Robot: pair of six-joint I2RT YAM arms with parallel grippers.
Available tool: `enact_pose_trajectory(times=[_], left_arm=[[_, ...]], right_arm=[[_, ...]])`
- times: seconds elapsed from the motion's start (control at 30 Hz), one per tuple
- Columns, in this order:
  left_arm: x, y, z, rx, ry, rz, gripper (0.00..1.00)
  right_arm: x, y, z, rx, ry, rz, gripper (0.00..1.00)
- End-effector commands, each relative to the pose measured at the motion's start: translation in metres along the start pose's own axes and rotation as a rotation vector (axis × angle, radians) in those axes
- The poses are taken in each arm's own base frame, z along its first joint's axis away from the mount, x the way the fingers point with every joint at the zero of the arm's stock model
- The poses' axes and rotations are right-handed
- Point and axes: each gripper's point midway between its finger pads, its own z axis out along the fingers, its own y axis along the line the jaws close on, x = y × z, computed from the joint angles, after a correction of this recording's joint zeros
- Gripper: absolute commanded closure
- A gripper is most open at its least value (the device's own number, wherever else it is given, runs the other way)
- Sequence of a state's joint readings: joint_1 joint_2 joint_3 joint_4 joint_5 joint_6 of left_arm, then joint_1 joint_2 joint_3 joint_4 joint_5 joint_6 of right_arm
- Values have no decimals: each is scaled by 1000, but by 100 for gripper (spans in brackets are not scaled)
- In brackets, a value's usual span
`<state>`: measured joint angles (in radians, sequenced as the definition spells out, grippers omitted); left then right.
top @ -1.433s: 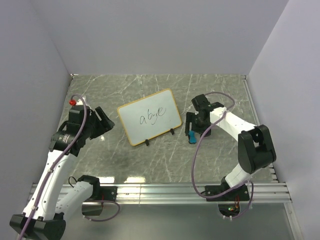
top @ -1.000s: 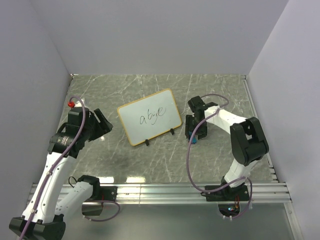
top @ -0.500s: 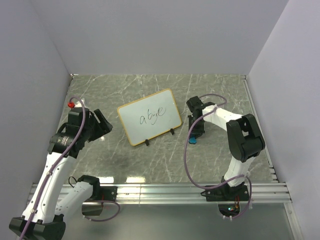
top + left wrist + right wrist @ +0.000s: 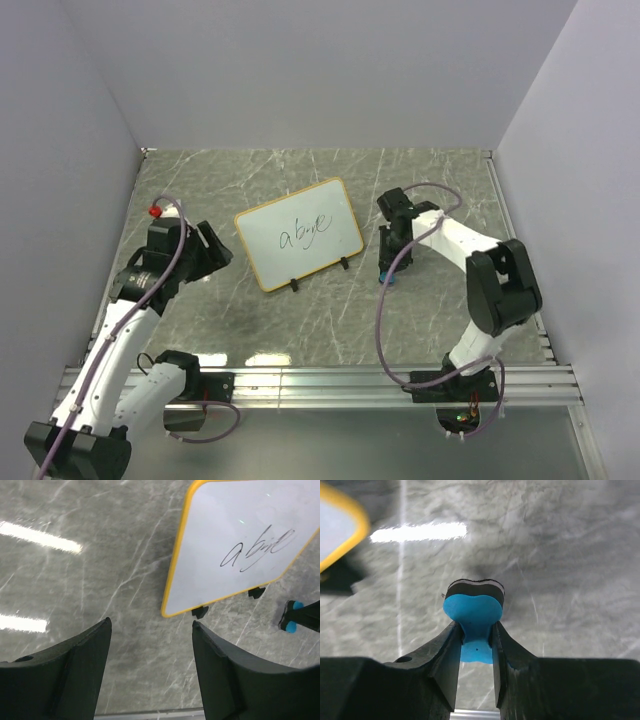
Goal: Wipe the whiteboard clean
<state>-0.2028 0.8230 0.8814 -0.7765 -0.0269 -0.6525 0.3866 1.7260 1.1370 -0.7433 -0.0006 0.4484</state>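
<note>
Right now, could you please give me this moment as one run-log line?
phase: eraser gripped | right gripper: shut on blue eraser, beside whiteboard, apart | left gripper: open, empty | writing: not yet erased

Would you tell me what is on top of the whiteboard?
A dark handwritten scribble near the middle of the whiteboard; nothing rests on it. The table beneath is hidden.
</note>
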Motion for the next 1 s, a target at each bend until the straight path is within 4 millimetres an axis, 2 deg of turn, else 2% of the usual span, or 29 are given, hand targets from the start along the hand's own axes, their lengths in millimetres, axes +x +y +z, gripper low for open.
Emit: enact_pose_trajectory(times=[0.0,0.17,0.2,0.33,0.43,0.63,0.67,0.77,0.8,0.87,0.9,0.97], left_arm=[[-17,-29,9,150,-78,63,30],[-27,-49,23,254,-123,82,31],[-35,-58,25,290,-158,84,31],[-38,-64,45,324,-177,73,32],[-36,-62,67,332,-165,61,35],[-42,-45,87,356,-165,22,38],[-45,-48,90,382,-179,24,38],[-37,-52,96,455,-146,21,38],[-41,-59,94,497,-167,25,38],[-29,-65,96,570,-123,13,40],[-32,-73,93,617,-144,20,40],[-20,-76,96,669,-89,2,44]], right_arm=[[-12,8,-44,-49,-93,12,100],[-4,12,-72,-91,-117,12,100],[-4,13,-81,-105,-139,14,100],[3,10,-100,-121,-160,22,100],[6,6,-113,-125,-177,26,100],[14,-3,-136,-116,-197,8,100],[14,-7,-139,-99,-210,6,100],[16,-9,-144,-96,-215,-1,100],[16,-10,-146,-97,-218,-1,100],[17,-11,-145,-89,-210,-6,100],[17,-11,-145,-87,-207,-7,100],[17,-13,-145,-79,-208,-10,100]])
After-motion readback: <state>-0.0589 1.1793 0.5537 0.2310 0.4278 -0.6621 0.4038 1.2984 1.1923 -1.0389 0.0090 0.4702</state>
